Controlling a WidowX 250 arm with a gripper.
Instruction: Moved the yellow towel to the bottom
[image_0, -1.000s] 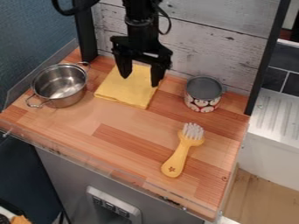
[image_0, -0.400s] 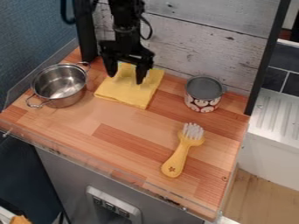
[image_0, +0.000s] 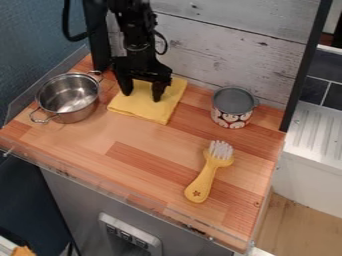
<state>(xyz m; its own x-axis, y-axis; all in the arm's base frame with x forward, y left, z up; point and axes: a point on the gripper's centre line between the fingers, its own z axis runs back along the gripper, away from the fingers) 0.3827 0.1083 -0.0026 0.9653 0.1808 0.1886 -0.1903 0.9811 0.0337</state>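
Countertop (image_0: 133, 145) of wood, pale plank wall (image_0: 230, 47) behind, jaws wide apart over yellow towel (image_0: 145, 110)

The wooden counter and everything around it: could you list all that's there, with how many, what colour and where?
yellow towel: one, yellow, back left of the counter
metal pot: one, silver, left edge
tin: one, grey inside with a red and white pattern, back right
brush: one, yellow with white bristles, front right
counter: one, brown wood, beneath them all
wall boards: whitish grey, behind
gripper: one, black, open over the towel
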